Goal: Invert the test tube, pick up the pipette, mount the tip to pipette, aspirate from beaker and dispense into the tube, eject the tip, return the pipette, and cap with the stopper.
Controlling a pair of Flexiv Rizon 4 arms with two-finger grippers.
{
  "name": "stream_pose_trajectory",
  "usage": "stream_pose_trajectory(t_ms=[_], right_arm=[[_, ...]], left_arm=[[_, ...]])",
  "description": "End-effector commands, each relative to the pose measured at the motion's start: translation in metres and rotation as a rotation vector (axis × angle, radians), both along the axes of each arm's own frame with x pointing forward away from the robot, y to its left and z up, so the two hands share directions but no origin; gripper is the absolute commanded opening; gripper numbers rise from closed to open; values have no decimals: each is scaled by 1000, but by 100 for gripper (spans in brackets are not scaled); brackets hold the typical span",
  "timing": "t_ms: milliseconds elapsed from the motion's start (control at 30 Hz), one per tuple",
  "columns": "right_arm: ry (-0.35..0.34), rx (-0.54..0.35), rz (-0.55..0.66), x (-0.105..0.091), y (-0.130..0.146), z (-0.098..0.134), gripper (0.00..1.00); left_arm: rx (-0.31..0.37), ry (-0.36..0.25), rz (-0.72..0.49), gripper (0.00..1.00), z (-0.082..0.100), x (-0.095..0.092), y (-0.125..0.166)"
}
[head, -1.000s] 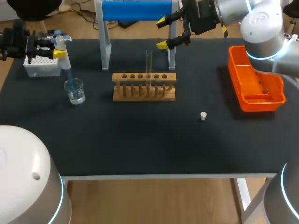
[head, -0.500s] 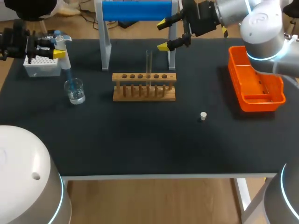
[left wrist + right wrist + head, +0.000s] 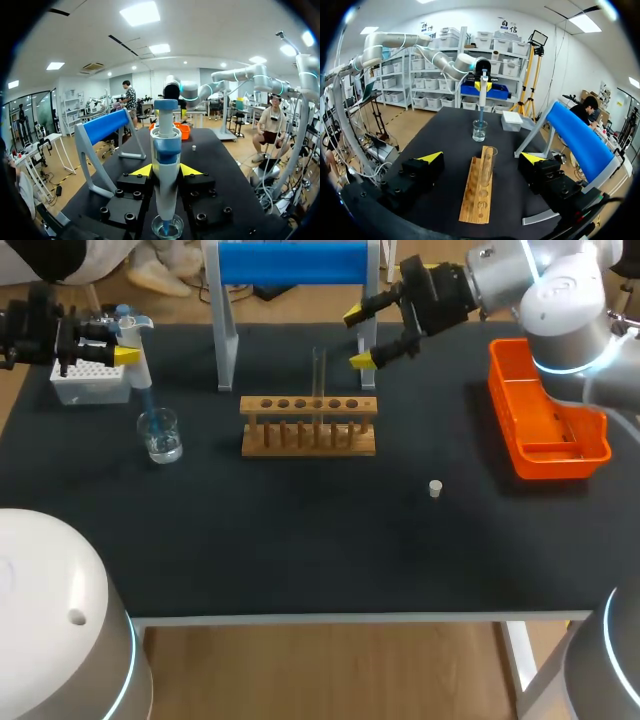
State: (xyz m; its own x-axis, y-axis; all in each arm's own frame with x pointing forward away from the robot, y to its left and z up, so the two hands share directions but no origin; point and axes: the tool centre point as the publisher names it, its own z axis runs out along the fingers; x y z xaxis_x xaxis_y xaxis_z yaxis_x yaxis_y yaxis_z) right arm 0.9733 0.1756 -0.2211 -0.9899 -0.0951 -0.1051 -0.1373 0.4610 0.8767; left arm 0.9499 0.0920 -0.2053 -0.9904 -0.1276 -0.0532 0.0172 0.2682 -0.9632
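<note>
Our R gripper has shifted slightly toward rack; fingers wide apart, empty. Test tube upright in rack, just ahead of it. Our L gripper clamps pipette, tip down in beaker, prob. touching liquid. Stopper on table, well apart from rack.

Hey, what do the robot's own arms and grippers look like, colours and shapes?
Both arms are smooth, rounded silver-grey shells; the right arm and left arm carry glowing light-blue rings at the joints. The right gripper and left gripper are blocky black units studded with bolt heads, each finger ending in a bright yellow wedge-shaped tip.
</note>
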Motion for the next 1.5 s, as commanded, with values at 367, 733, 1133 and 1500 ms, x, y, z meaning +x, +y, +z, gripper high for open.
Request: stream_pose_trajectory(t_ms=[367, 733, 1133, 1500], right_arm=[[18, -108, 87, 9, 19, -24, 100], [23, -160, 86, 11, 26, -46, 100], [15, -182, 77, 12, 35, -59, 100], [4, -190, 80, 12, 42, -65, 100]], left_arm=[[1, 1, -1, 0, 1, 0, 0], [1, 1, -1, 0, 1, 0, 0], [1, 1, -1, 0, 1, 0, 0], [1, 1, -1, 0, 1, 0, 0]])
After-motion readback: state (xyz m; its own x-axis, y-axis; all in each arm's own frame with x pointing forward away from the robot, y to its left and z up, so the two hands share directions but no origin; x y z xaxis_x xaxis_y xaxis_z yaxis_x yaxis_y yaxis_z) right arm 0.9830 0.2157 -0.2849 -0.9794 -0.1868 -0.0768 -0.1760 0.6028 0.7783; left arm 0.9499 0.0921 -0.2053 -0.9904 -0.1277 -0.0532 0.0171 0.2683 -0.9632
